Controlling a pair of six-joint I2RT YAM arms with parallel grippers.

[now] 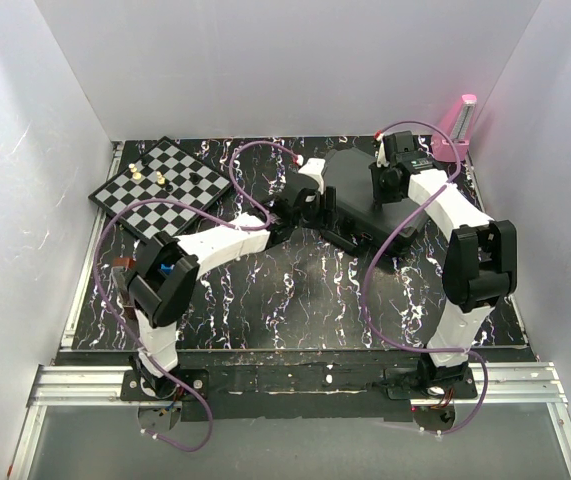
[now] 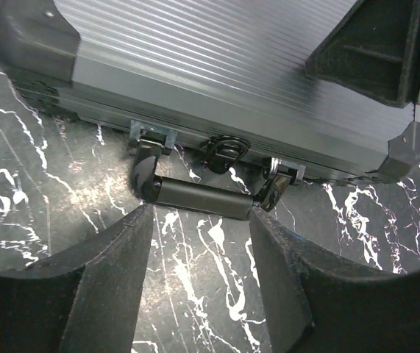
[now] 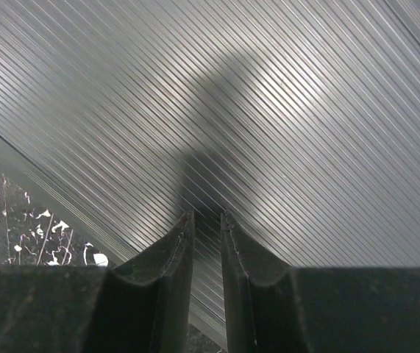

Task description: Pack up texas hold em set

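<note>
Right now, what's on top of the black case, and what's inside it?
Over the ribbed lid of the black case is only the right gripper, fingertips very close; touching or not, I cannot tell. The lid is shut, so anything inside is hidden.

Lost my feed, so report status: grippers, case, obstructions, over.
Left gripper open, above and short of the handle. Right gripper narrowly open, empty, above the lid. Briefcase shut. Chessboard apart, off left.

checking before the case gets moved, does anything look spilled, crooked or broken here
Nothing stands out. The briefcase lies shut and flat on the table, with no chips or cards loose around it. It sits at a slant to the table edges, as does the chessboard.
</note>
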